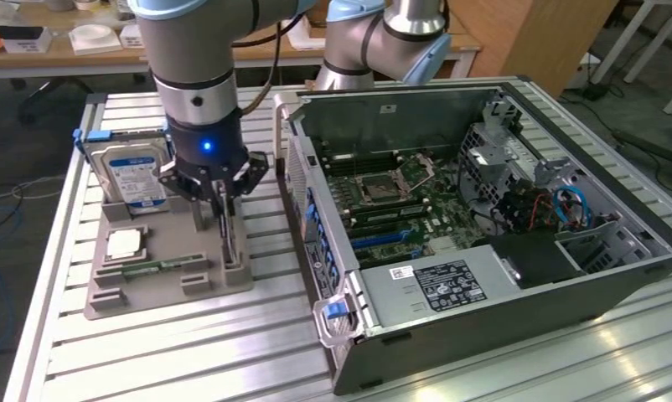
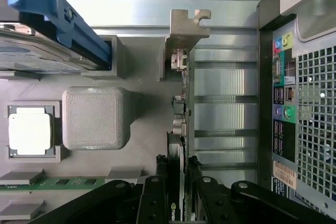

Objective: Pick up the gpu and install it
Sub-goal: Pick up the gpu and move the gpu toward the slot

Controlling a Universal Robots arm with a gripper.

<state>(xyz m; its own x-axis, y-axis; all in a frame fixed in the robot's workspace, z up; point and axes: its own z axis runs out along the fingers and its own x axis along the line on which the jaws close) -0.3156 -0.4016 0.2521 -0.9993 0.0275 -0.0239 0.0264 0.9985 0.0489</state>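
Observation:
The gpu (image 2: 181,124) stands on edge in a slot of the grey holder tray (image 1: 202,289), seen edge-on in the wrist view with its silver bracket (image 2: 186,30) at the far end. In the exterior view it is the thin dark card (image 1: 226,234) below the arm's wrist. My gripper (image 1: 214,205) reaches straight down over it, and its black fingers (image 2: 152,198) sit tight against both faces of the card, so the gripper (image 2: 178,182) is shut on the gpu. The card is still seated in the holder.
The holder also carries a hard drive (image 1: 135,176) with a blue rail, a CPU (image 1: 125,244) and a memory stick (image 1: 157,268). The open computer case (image 1: 482,209) lies at the exterior view's right, its rear panel (image 2: 299,103) close beside the holder. A second arm (image 1: 381,42) stands behind.

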